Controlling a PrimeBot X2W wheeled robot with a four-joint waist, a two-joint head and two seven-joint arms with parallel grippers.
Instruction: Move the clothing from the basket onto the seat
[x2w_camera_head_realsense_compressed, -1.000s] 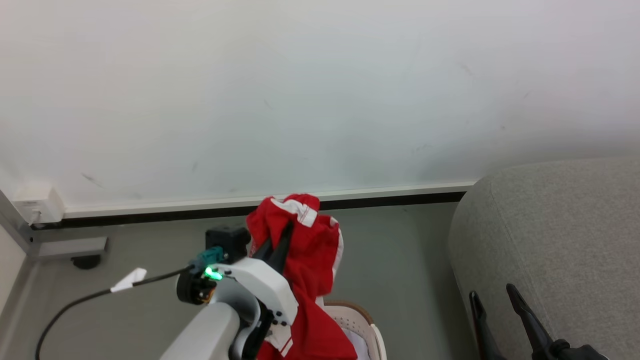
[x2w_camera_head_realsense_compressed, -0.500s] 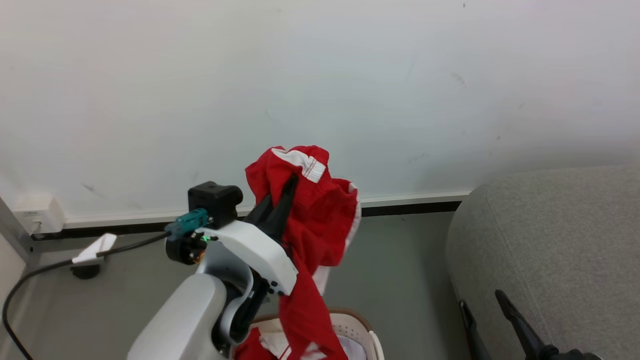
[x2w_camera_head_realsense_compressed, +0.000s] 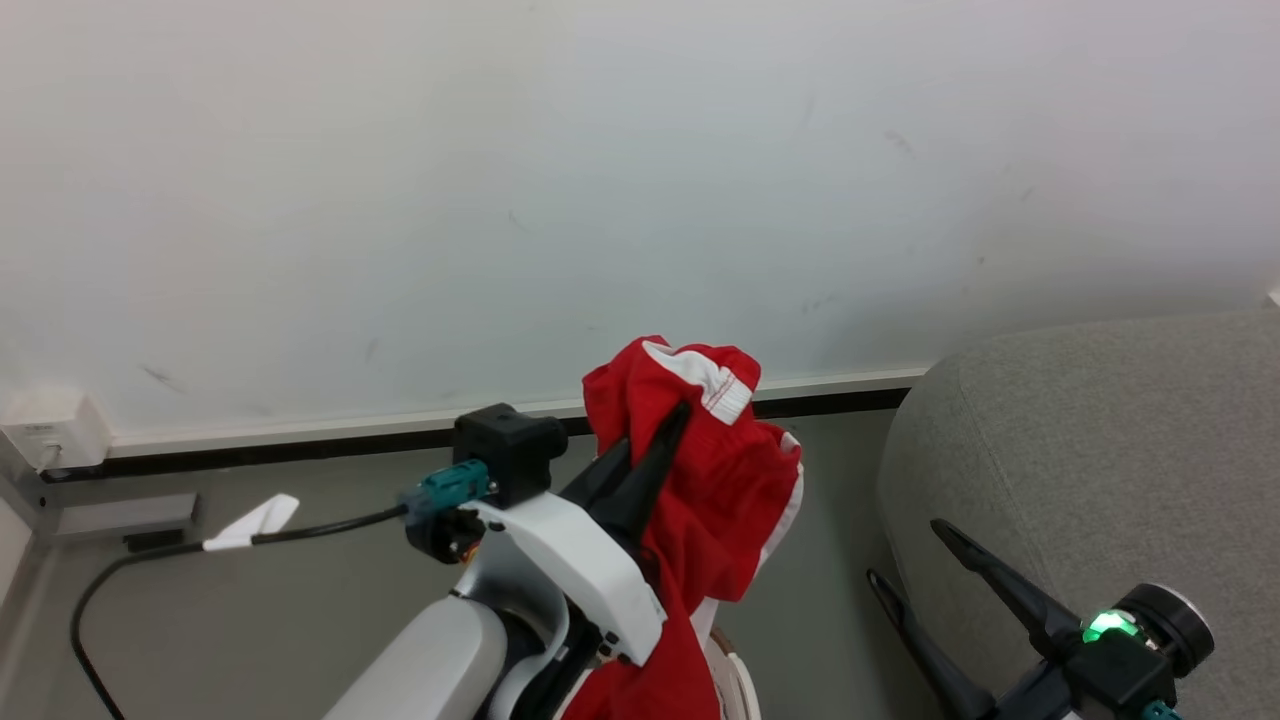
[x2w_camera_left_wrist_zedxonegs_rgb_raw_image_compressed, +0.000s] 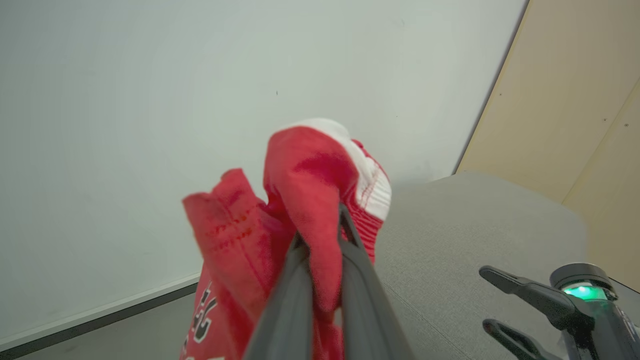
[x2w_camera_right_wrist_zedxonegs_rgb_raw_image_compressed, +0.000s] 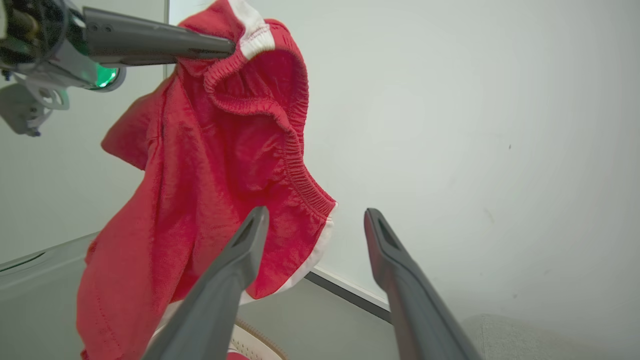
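Observation:
My left gripper (x2w_camera_head_realsense_compressed: 668, 430) is shut on a bunch of the red clothing (x2w_camera_head_realsense_compressed: 725, 495) with white trim, held up in the air so the garment hangs down over the basket. Just a sliver of the basket's cream rim (x2w_camera_head_realsense_compressed: 732, 680) shows below it. The grey seat (x2w_camera_head_realsense_compressed: 1080, 450) lies to the right. My right gripper (x2w_camera_head_realsense_compressed: 908, 552) stands open in front of the seat's rounded end, apart from the garment. In the left wrist view the fingers (x2w_camera_left_wrist_zedxonegs_rgb_raw_image_compressed: 300, 270) pinch the red cloth (x2w_camera_left_wrist_zedxonegs_rgb_raw_image_compressed: 310, 170). In the right wrist view the open gripper (x2w_camera_right_wrist_zedxonegs_rgb_raw_image_compressed: 315, 215) faces the hanging clothing (x2w_camera_right_wrist_zedxonegs_rgb_raw_image_compressed: 200, 170).
A pale wall with a dark skirting strip (x2w_camera_head_realsense_compressed: 300, 440) runs behind. A black cable (x2w_camera_head_realsense_compressed: 150, 570) with a white tag crosses the grey floor at the left, near a white wall box (x2w_camera_head_realsense_compressed: 50, 425). A beige panel (x2w_camera_left_wrist_zedxonegs_rgb_raw_image_compressed: 575, 110) stands beyond the seat.
My left gripper has carried the red garment to the right, closer to the seat, and a little higher. My right gripper has risen further into the head view. The camera has shifted slightly.

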